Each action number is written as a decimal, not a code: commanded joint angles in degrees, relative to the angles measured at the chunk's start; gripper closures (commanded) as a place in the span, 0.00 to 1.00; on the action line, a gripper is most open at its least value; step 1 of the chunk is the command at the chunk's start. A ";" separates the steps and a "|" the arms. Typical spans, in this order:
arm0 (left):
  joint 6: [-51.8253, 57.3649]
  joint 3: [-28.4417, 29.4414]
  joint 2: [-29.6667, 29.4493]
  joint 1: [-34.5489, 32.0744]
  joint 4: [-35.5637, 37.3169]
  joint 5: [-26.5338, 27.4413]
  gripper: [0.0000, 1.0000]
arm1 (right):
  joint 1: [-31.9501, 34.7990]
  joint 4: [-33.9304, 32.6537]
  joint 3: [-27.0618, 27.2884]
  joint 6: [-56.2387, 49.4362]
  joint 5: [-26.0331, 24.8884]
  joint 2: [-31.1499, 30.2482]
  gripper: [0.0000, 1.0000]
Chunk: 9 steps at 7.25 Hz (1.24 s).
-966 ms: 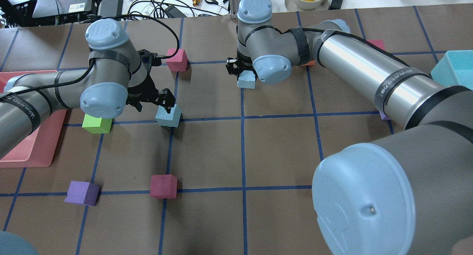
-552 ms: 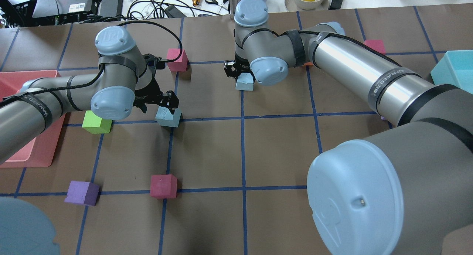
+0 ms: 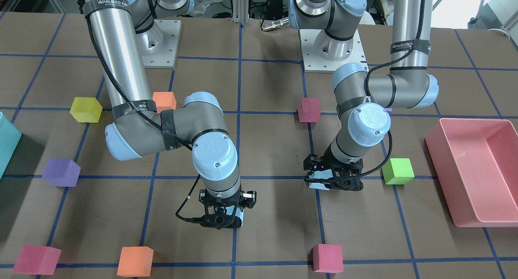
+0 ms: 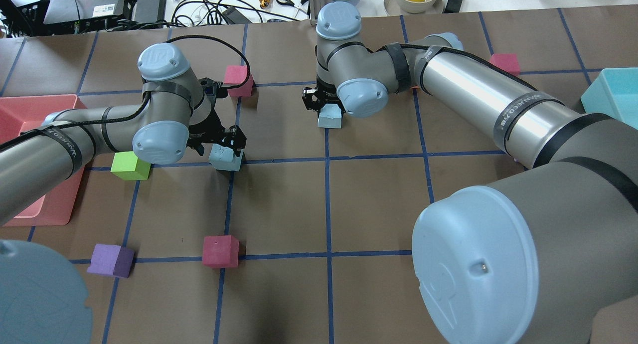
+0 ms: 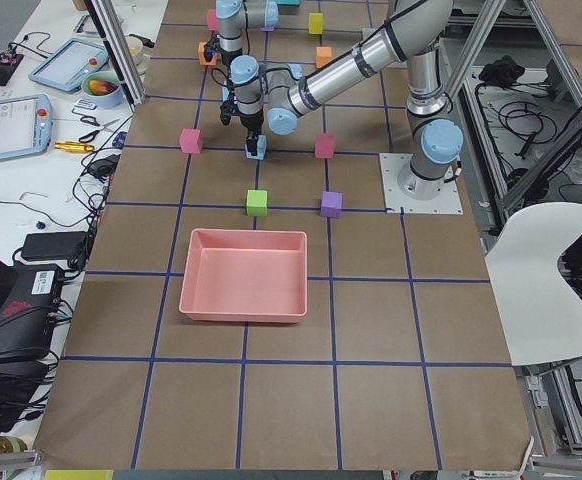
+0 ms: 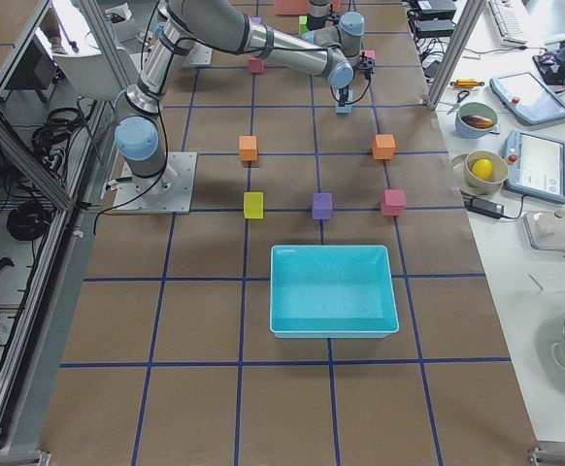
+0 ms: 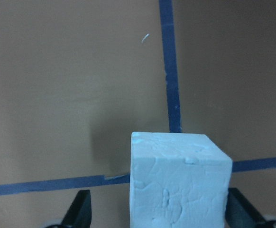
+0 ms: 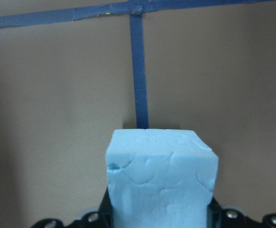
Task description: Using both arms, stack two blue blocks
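One pale blue block (image 4: 225, 158) sits on a tape crossing at the left. My left gripper (image 4: 222, 140) is open and lowered around it. In the left wrist view the block (image 7: 180, 183) stands between the fingers, with a gap on its left side. The second blue block (image 4: 330, 117) is at the far middle. My right gripper (image 4: 321, 100) is shut on it, and in the right wrist view the block (image 8: 161, 178) has the fingers pressed against both sides. I cannot tell whether it is off the table. Both blocks show in the front view (image 3: 319, 182) (image 3: 239, 219).
A green cube (image 4: 130, 165) lies just left of the left gripper, beside the pink tray (image 4: 30, 109). A magenta cube (image 4: 238, 80) is behind the left wrist. Another magenta cube (image 4: 220, 251) and a purple cube (image 4: 110, 260) lie nearer. A teal bin (image 4: 610, 92) is at far right.
My left arm has moved right and down, bringing the open gripper around the left blue block. My right arm has shifted slightly, with its gripper still at the far blue block.
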 commanded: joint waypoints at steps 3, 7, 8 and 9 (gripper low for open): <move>-0.33 -0.19 -0.12 0.03 0.00 -0.51 0.41 | 0.00 -0.24 0.26 -0.18 1.82 0.28 0.24; -0.43 1.03 0.93 0.03 0.09 -0.69 0.99 | -0.35 4.47 -5.07 0.53 1.12 -0.77 0.00; -0.69 3.30 1.54 -0.23 -0.78 -0.34 1.00 | -1.48 10.86 -8.41 -0.17 0.94 -2.43 0.00; -2.78 5.85 0.94 -1.11 -2.01 -0.25 1.00 | -4.63 16.06 -10.27 -1.31 0.94 -5.23 0.00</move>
